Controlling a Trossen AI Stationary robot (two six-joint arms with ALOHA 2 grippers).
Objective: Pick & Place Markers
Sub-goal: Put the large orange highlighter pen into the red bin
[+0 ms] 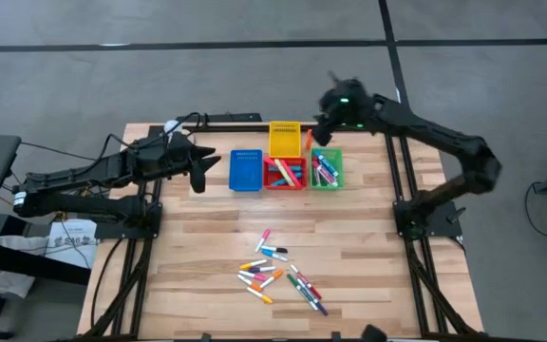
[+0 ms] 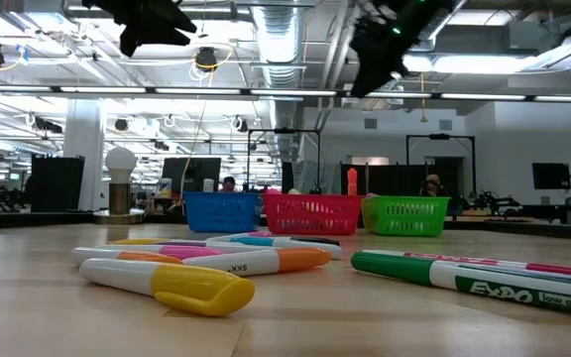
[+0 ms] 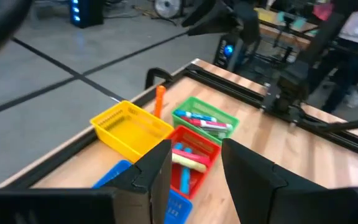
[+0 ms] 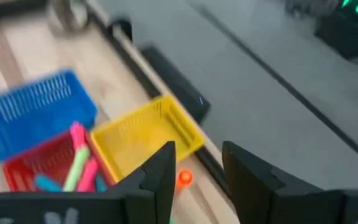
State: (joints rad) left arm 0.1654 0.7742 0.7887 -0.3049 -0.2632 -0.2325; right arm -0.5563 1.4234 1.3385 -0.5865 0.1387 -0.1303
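Note:
Several markers (image 1: 278, 275) lie loose on the wooden table near its front edge, close up in the low view (image 2: 206, 273). More markers lie in the red bin (image 3: 188, 160) and in the green bin (image 3: 205, 121). An orange marker (image 3: 160, 99) stands on end between the yellow bin (image 1: 285, 139) and the green bin (image 1: 327, 168). My right gripper (image 4: 197, 152) hangs open above the yellow bin's right side (image 1: 323, 123), with nothing between its fingers. My left gripper (image 1: 207, 171) is open and raised left of the blue bin (image 1: 246, 170), pointing toward the bins.
The blue, red and green bins stand in a row at the table's far side, with the yellow bin behind the red one. A black rail (image 1: 226, 119) runs along the far edge. Bare wood (image 1: 207, 228) lies between the bins and the loose markers.

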